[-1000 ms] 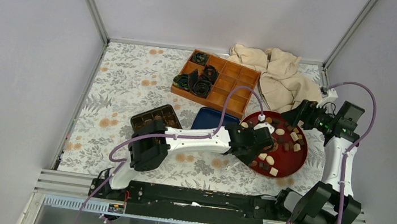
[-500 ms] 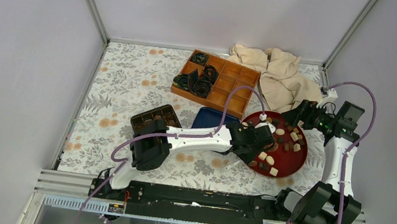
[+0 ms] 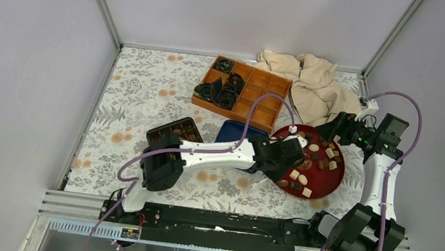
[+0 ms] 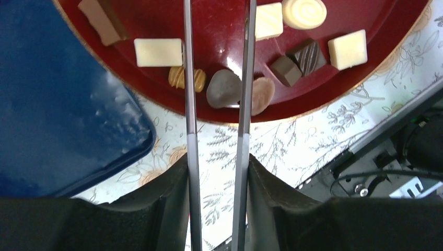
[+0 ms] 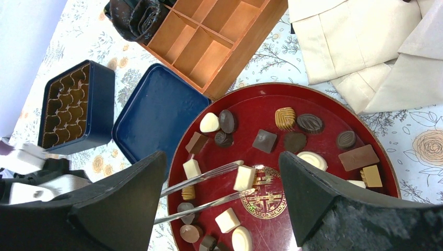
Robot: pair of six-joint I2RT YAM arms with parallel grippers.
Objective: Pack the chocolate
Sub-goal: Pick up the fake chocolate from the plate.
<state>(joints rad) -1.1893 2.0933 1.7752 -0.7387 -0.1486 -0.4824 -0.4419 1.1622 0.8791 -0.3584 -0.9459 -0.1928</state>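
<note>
**Overhead view:** bright, even, diffuse light. Shadows are soft and short on the counter point(image 3: 141, 90) beneath the left arm point(image 3: 216, 153). Focus is fair across the frame, though small detail is coarse.

**Left wrist view:** the red tray point(image 4: 151, 18) is glossy, with a small white glare spot near its middle. The blue lid point(image 4: 68, 104) is mottled with pale reflections. The chocolate point(image 4: 223, 89) is sharp. The thin blades of the left jaws carry bright streaks, and their dark housing at the bottom edge is underexposed and soft.

**Right wrist view:** the right jaws sit close to the lens, dark and blurred. The cloth point(image 5: 365, 47) is very bright and nearly washed out. The tray shows a faint sheen, and things on the counter are in focus.
</note>
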